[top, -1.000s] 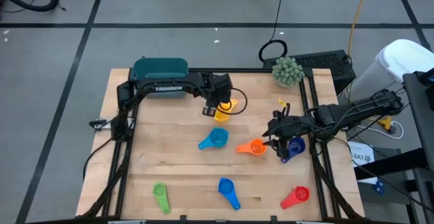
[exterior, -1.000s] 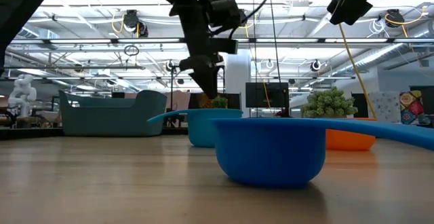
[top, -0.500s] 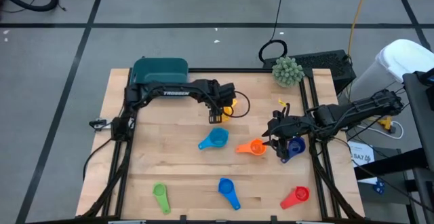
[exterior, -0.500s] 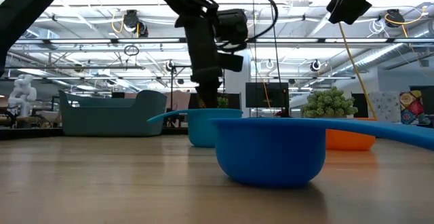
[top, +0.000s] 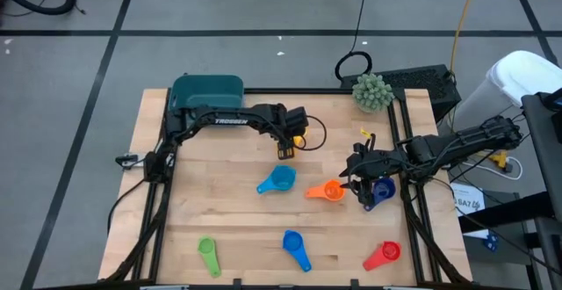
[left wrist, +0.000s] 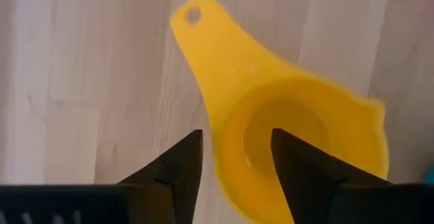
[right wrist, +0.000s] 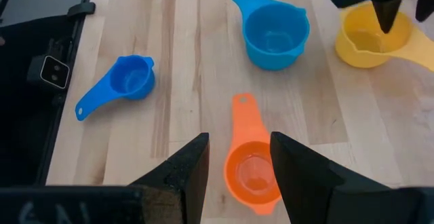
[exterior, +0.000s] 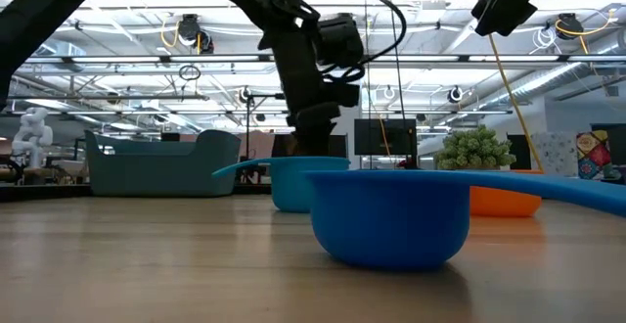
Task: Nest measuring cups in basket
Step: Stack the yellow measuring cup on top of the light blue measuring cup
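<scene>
Start with the yellow cup [left wrist: 298,149]: it sits on the table [top: 228,211] near the back middle, well apart from the basket [top: 206,88] at the back left corner, which looks to hold nothing yet. Your left gripper [left wrist: 234,159] hangs right over this cup with its fingers parted, one finger over the bowl and one outside the wall near the handle root, grasping nothing. So, as I judge it, you are at the first pick: closing on the yellow cup's rim.

Next you need to lower until the fingers straddle the wall, pinch, then lift and carry it to the basket. Mind the thin wall; a shallow bite may let it slip or tip.

Your right gripper [right wrist: 237,166] waits above the orange cup [right wrist: 252,166], fingers spread, holding nothing. Around it lie the light blue cup, the blue cup and the dark cup; the green cup [top: 207,255] and red cup [top: 383,255] sit further out.
</scene>
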